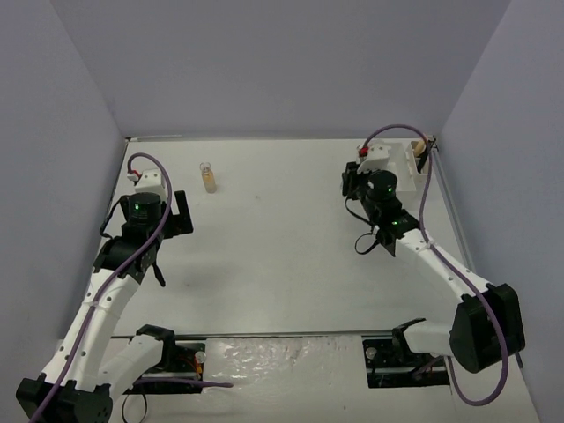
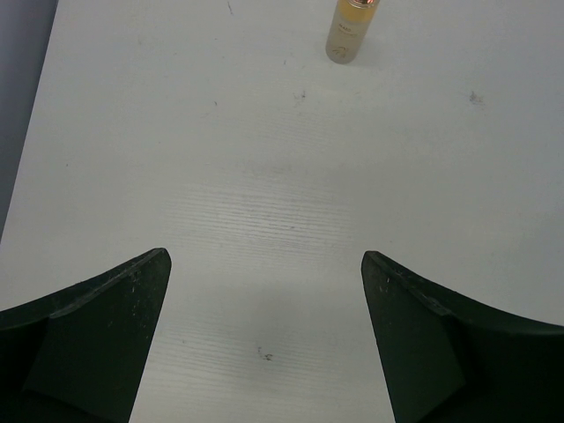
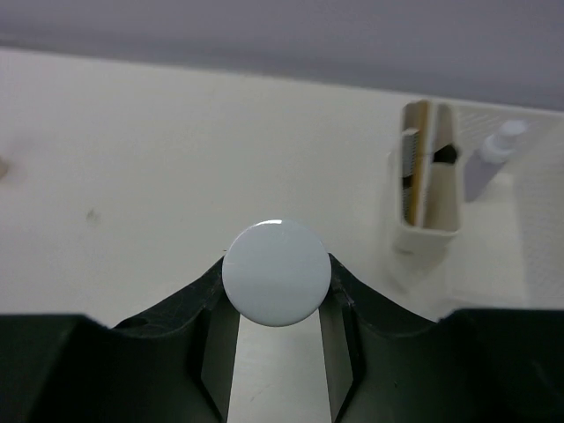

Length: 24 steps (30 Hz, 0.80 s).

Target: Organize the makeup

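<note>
Carrying step: right gripper (image 3: pixel 277 266) clasps a white-capped item (image 3: pixel 276 273), presumably bound for the compartmented box (image 3: pixel 429 231) ahead-right; left gripper (image 2: pixel 264 269) gapes empty.

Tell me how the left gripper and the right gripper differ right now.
The left gripper is wide open and empty; the right gripper is shut on a round white cap. The left gripper faces an amber bottle farther off on the table; the right gripper faces the white box. Both have dark fingers.
</note>
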### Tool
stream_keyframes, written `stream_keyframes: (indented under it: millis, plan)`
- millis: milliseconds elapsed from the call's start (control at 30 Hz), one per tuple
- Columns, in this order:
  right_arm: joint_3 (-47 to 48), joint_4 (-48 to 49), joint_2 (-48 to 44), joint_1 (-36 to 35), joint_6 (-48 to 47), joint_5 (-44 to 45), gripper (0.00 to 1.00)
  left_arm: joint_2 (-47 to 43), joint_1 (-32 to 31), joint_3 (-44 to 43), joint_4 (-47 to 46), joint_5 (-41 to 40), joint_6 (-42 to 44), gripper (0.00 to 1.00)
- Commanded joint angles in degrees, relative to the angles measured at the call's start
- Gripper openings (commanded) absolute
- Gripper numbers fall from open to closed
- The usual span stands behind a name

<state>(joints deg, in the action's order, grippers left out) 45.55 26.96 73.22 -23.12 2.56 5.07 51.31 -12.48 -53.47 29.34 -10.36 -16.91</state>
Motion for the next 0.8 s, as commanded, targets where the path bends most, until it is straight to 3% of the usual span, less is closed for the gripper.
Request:
stream_keyframes:
  millis: [0,200,400,767]
  plan:
    - [8.7,-0.9,-2.4,10.7,-1.7,0.6,0.0,-0.6,0.6,-1.5,-2.4,0.5,0.4,0.88]
    - [15.6,0.3,5.8,20.9,0.6,-3.6,0.0,-0.7,0.7,-1.5,-2.5,1.6,0.4,0.88]
    - [19.8,3.5,15.0,25.3,1.3,-6.3,0.0,-1.0,0.8,-1.4,-2.6,1.9,0.4,0.88]
    - [26.3,7.2,30.6,26.3,-1.1,-7.4,0.0,-0.6,1.1,-1.5,-2.9,3.4,0.0,0.88]
